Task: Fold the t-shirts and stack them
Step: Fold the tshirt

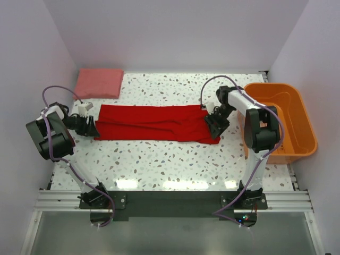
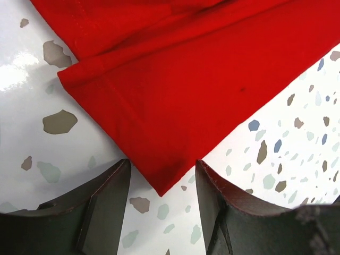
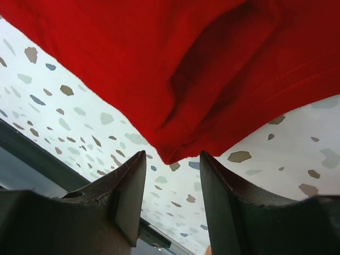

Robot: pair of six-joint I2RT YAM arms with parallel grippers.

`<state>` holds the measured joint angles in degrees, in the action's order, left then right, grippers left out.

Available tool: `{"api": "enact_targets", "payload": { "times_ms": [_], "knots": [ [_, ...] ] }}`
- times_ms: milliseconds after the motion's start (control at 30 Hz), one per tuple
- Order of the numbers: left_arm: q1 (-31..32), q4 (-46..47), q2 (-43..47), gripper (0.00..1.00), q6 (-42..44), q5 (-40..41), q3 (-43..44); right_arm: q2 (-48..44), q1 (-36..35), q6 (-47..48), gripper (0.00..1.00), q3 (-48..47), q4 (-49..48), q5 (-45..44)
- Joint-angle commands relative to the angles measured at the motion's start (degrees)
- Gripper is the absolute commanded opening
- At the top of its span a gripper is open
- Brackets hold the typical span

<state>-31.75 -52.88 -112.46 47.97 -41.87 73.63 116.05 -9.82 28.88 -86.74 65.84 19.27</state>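
A red t-shirt (image 1: 154, 123), folded into a long strip, lies across the middle of the table. My left gripper (image 1: 93, 127) is at its left end, open, with the shirt's corner (image 2: 159, 183) just between the fingertips and nothing held. My right gripper (image 1: 215, 127) is at the right end, open, with the bunched red corner (image 3: 175, 151) right before its jaws, not gripped. A folded pink t-shirt (image 1: 99, 82) lies at the far left corner.
An orange bin (image 1: 284, 121) stands at the right edge of the table, beside my right arm. White walls close in the left, back and right. The table's near edge shows as a dark rail (image 3: 32, 154) in the right wrist view.
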Motion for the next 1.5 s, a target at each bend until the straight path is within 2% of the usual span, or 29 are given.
{"api": "enact_targets", "payload": {
  "times_ms": [0, 100, 200, 233, 333, 433, 467, 533, 600, 733, 900, 1067, 1167, 1200, 1267, 1300, 1333, 1400, 1467],
  "knots": [
    [0.02, 4.01, 0.67, 0.57, -2.70, -0.15, -1.11, 1.63, 0.16, -0.50, 0.48, 0.08, -2.04, 1.83],
    [0.11, 5.33, 0.49, 0.57, -3.66, 0.91, -1.64, 2.60, 0.16, 0.12, 0.41, -0.27, -1.51, 2.35],
    [0.11, 6.12, 0.05, 0.57, -4.28, 2.05, -1.99, 2.95, 0.16, 0.73, 0.30, -0.97, -0.89, 2.53],
    [0.11, 6.04, -0.21, 0.57, -4.28, 1.97, -2.08, 2.87, 0.16, 0.82, 0.19, -0.98, -0.63, 2.62],
    [0.11, 4.73, -1.08, 0.53, -3.76, 2.23, -2.08, 3.04, 0.24, 1.26, 0.00, -1.59, 0.07, 2.44],
    [0.19, 1.65, -1.62, 0.34, -2.27, 4.16, -0.60, 2.60, 0.59, 1.96, 0.00, -2.29, 1.04, 1.57],
    [0.19, -0.71, -1.70, 0.23, -1.65, 5.64, 0.28, 2.43, 0.77, 2.49, 0.00, -2.64, 1.56, 1.04],
    [0.11, -3.35, -1.88, 0.08, -0.16, 7.23, 3.62, 1.90, 1.12, 3.28, 0.00, -3.78, 3.06, -0.89],
    [0.02, -6.87, -1.88, 0.00, 1.34, 9.95, 6.42, 1.20, 1.47, 4.77, 0.00, -4.93, 4.37, -3.43],
    [0.02, -11.79, -0.92, 0.00, 3.71, 14.26, 7.94, 0.58, 1.30, 7.41, 0.00, -5.90, 6.92, -6.87],
    [0.02, -13.65, 2.68, 0.00, 6.52, 18.40, 4.17, -1.26, 1.21, 8.73, 0.00, -0.55, 8.42, -9.42],
    [0.02, -9.97, 7.08, 0.00, 7.93, 20.86, -5.31, -3.55, 0.07, 7.42, 0.00, 6.04, 6.58, -7.93],
    [0.02, -7.42, 7.79, 0.00, 8.11, 18.58, -7.17, -3.46, -1.07, 5.40, 0.01, 5.89, 5.35, -6.61],
    [0.11, -6.45, 8.40, 0.05, 7.59, 18.05, -7.18, -3.46, -1.07, 4.87, 0.07, 5.36, 5.17, -6.26],
    [0.02, -5.65, 8.75, 0.13, 7.32, 16.03, -5.87, -3.99, -0.99, 3.73, 0.14, 3.35, 4.91, -6.61],
    [0.02, -5.83, 8.93, 0.23, 7.32, 15.59, -4.90, -4.08, -0.90, 3.64, 0.29, 2.37, 5.87, -6.61],
    [-0.07, -6.87, 8.93, 0.28, 7.23, 14.20, -3.68, -4.16, -0.90, 3.64, 0.36, 1.41, 6.74, -6.61],
    [-0.42, -8.90, 10.24, 0.35, 9.07, 11.56, 0.63, -4.95, -0.64, 3.29, 0.43, -1.06, 8.85, -6.52],
    [-0.25, -12.06, 12.08, 0.40, 12.92, 5.15, 4.66, -6.27, -0.37, 3.11, 0.44, -2.90, 9.65, -5.82]
  ]
}}
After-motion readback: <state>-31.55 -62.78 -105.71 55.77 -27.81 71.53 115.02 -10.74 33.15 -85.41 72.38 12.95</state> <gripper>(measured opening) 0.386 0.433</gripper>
